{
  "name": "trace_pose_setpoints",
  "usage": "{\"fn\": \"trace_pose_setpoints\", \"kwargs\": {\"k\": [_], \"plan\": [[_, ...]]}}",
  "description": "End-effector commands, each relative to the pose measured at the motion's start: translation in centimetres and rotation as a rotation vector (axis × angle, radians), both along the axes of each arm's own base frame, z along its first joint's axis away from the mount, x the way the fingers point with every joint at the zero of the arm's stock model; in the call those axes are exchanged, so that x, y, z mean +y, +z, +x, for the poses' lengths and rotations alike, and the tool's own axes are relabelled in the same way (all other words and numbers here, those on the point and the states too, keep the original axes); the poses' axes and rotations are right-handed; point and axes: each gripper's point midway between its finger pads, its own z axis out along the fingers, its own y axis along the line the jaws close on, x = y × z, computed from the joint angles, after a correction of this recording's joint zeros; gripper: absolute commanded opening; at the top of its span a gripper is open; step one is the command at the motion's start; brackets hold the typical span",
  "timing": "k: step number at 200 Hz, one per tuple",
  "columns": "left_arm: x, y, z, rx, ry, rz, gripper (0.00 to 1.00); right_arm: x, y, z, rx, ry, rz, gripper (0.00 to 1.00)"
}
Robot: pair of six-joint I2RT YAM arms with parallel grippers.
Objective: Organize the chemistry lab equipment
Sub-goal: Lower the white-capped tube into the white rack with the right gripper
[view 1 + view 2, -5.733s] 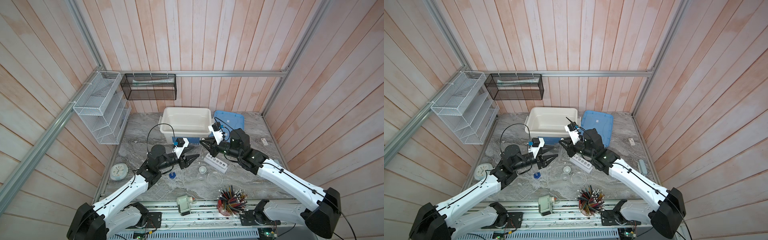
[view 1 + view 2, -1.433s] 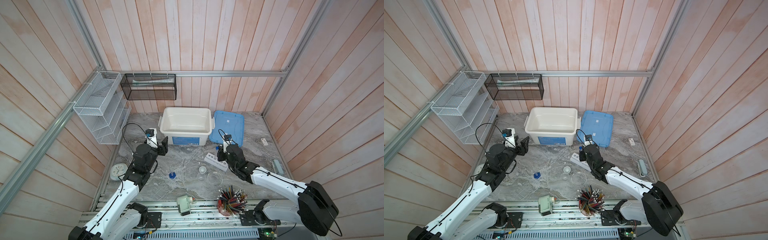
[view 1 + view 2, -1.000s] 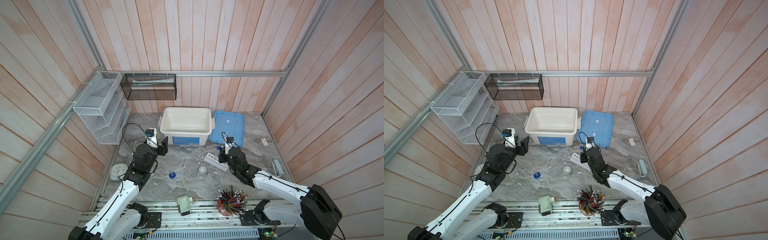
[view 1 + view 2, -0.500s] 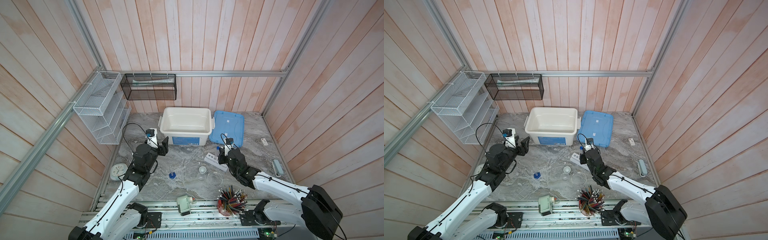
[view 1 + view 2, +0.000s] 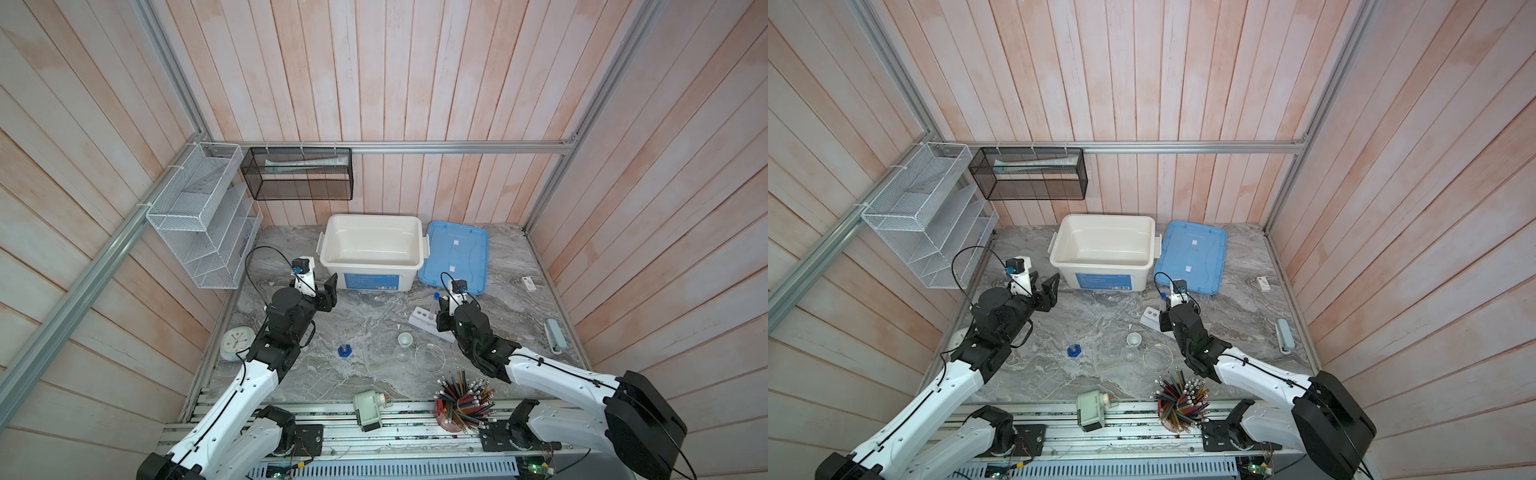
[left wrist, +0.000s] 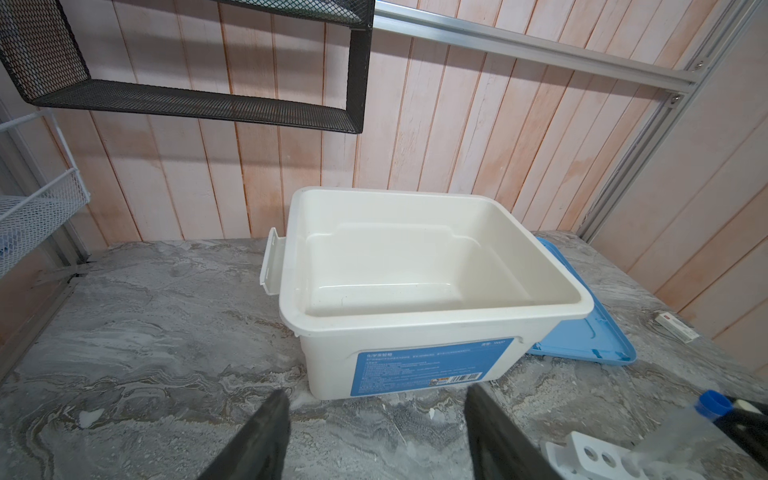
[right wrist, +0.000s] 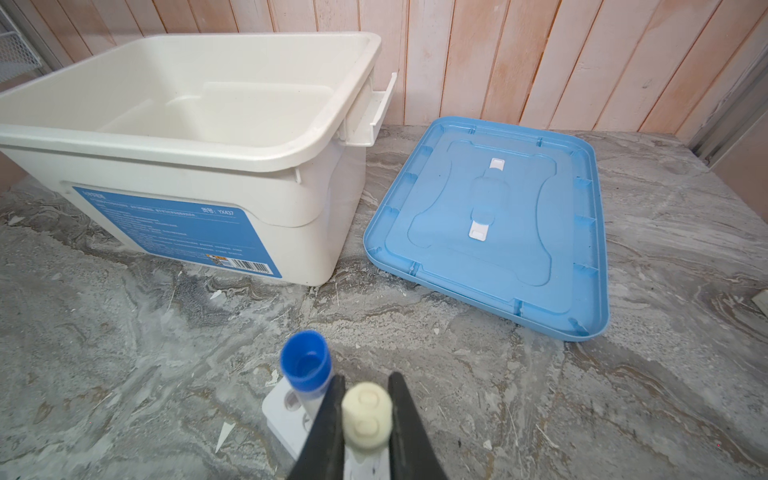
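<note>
Claws: right claw [image 7: 366,397] is pinching the white-capped test tube [image 7: 366,419], one finger on each side of the cap. The left claw [image 6: 374,395] is spread wide with nothing between the fingers.
Left claw spot: hangs over the left side of the tabletop [image 5: 374,316], pointed at the white bin [image 6: 436,322].
White-capped test tube: upright in the grip, right over the white six-hole rack [image 7: 280,411]. Can't tell if its bottom sits in a hole, since the fingers hide that bit.
Blue-capped test tube [image 7: 306,365]: standing upright in a hole near the rack's middle, just beside the held one.
Rack: lies flat a bit right of the tabletop's middle, in front of the blue lid [image 5: 457,257]. It shows in both top views.
Blue-based cylinder [image 5: 344,350]: upright on its own around the middle, well apart from the rack.
Tiny white cup [image 5: 404,340]: sits between the rack and the dishes.
Dishes: small dish [image 5: 401,354] is just in front of the cup, and the big dish [image 5: 429,356] is just beside it toward the right edge. Both are flat on the tabletop.
Bin: open-topped, at the middle of the back edge.
Lid: inner side up, next to the bin toward the back right corner.
Other stuff: red cup of pencils [image 5: 461,405] and pale green sharpener [image 5: 368,409], both at the front edge.
</note>
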Motion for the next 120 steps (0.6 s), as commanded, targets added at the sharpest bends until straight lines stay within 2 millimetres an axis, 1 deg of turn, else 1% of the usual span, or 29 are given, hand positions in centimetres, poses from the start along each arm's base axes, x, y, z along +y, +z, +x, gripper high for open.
{"fn": "trace_pose_setpoints", "kwargs": {"k": [1, 24, 50, 76, 97, 120], "plan": [[-0.1, 1.2, -0.1, -0.031, -0.016, -0.002, 0.68, -0.8, -1.1, -0.5, 0.027, -0.021, -0.037, 0.22], [-0.1, 1.2, -0.2, -0.031, -0.017, -0.004, 0.68, -0.8, -0.3, -0.5, 0.016, -0.021, -0.034, 0.32], [-0.1, 1.4, -0.2, -0.035, -0.015, -0.004, 0.68, -0.6, 1.6, -0.2, -0.015, -0.016, -0.028, 0.42], [-0.1, 1.7, -0.2, -0.039, -0.014, -0.008, 0.69, -0.4, 4.6, 0.1, -0.062, -0.009, -0.029, 0.45], [0.0, 1.8, -0.3, -0.033, -0.013, -0.015, 0.69, -0.2, 7.7, 0.3, -0.115, -0.003, -0.012, 0.5], [-0.1, 1.9, -0.4, -0.023, -0.014, -0.04, 0.69, 0.2, 10.2, 1.0, -0.119, -0.005, -0.031, 0.51]]}}
